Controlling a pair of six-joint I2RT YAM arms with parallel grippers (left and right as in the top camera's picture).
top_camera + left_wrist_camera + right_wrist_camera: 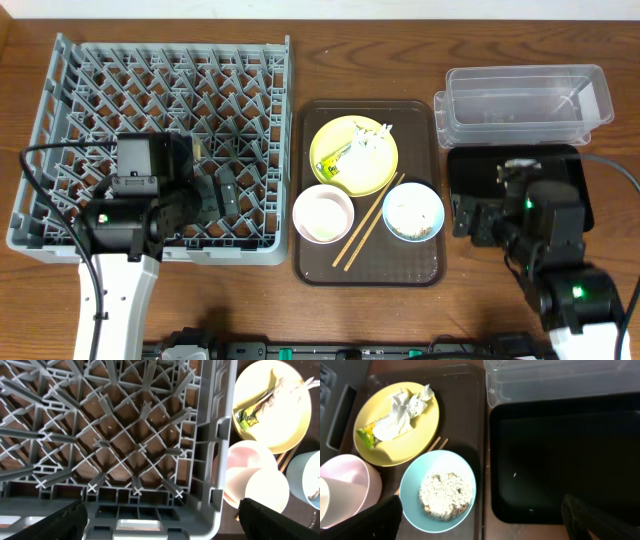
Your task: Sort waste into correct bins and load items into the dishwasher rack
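Note:
The grey dishwasher rack [160,140] fills the left side. My left gripper [215,195] hangs open over its front right corner [162,522], holding nothing. On the brown serving tray, the yellow plate [353,170] holds crumpled tissue [402,410] and a yellow-green wrapper [366,435]. The white bowl [323,213] has the small white cup [267,490] in it. Chopsticks [368,222] lie between it and the light blue bowl [412,490], which holds rice crumbs [445,495]. My right gripper [487,522] is open and empty, above the gap between the blue bowl and the black tray [515,175].
The clear tub [525,100] stands behind the black tray at the far right. The brown serving tray [370,265] lies between the rack and the bins. The rack's pegs stand upright under my left gripper. Cables run beside both arms.

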